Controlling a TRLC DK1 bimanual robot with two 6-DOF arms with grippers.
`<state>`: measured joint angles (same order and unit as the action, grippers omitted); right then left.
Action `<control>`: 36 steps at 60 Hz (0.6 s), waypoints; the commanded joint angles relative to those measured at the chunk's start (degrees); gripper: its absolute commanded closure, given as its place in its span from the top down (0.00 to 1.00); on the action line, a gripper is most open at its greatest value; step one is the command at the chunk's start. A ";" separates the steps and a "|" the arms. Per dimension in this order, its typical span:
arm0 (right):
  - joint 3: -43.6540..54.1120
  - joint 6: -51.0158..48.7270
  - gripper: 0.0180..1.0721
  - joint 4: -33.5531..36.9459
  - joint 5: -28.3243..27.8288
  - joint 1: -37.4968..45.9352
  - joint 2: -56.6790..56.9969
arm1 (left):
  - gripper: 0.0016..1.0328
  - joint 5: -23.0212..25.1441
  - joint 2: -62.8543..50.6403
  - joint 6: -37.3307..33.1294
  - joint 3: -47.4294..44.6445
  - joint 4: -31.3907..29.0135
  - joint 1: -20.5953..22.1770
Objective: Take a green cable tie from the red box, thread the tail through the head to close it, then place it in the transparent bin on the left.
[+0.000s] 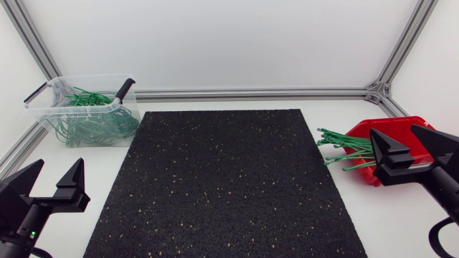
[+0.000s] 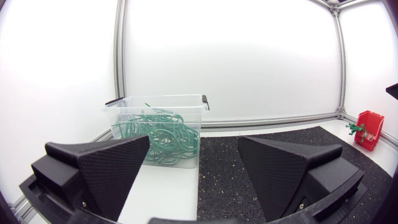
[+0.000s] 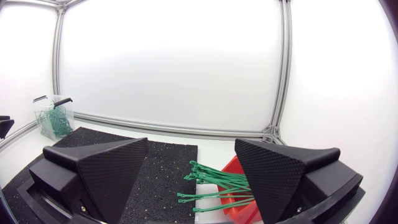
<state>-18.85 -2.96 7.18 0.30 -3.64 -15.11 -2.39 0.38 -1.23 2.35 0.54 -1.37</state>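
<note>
Black mat (image 1: pixel 226 183) was taken as the landmark, laid mid-worktop (image 1: pixel 215 106). Red box (image 2: pixel 371 127) was set just off the mat's right edge, toward its far end, with the open face turned to the mat. Loose green cable ties (image 1: pixel 344 150) were piled in it, heads fanned out over the lip and nearly reaching the mat's right edge. This was judged to leave single ends easy to pick from the mat side.

Transparent bin (image 1: pixel 54 129) was placed off the mat's far left corner, open-topped, so drops could be made from above. A tangle of looped ties (image 1: pixel 90 122) was seen in it.

Right gripper (image 1: pixel 394 132) was held just off the mat's right edge, still high and short of the box and tie pile, fingers spread wide, nothing gripped. It was judged yet to be lined up for the pick.

Left gripper (image 1: pixel 57 168) was held off the mat's near left corner, well apart from box and ties, also spread wide and empty. It was judged to be kept clear on the bin's side, for threading help and drop-off.

No tie had been taken yet, so the first step was judged pending.
</note>
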 commanded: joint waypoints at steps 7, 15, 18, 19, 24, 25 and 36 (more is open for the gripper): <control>-10.33 0.24 0.93 4.33 -0.82 0.91 -10.11 | 0.96 -0.07 0.23 1.06 -2.17 -1.50 0.14; -16.92 0.06 0.92 8.99 -5.92 3.64 -17.58 | 0.96 -0.07 0.23 1.06 -2.17 -1.50 0.14; -19.12 0.06 0.93 10.13 -9.70 6.45 -20.83 | 0.96 -0.07 0.23 0.97 -2.17 -1.50 0.14; -19.91 0.06 0.93 10.49 -11.02 7.42 -21.80 | 0.96 -0.07 0.23 0.97 -2.17 -1.50 0.14; -24.83 -2.40 0.93 14.00 -16.73 12.25 -27.60 | 0.96 -0.07 0.23 1.06 -2.17 -1.50 0.22; -25.71 -2.84 0.93 14.62 -17.26 12.78 -28.83 | 0.96 -0.07 0.23 0.97 -2.17 -1.50 0.22; -34.41 -12.60 0.96 23.49 -21.83 14.71 -42.10 | 0.96 -0.07 0.14 0.97 -2.17 -1.50 0.22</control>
<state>-50.48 -10.17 28.32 -19.90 10.00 -52.47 -2.37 0.38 -1.26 2.35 0.54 -1.37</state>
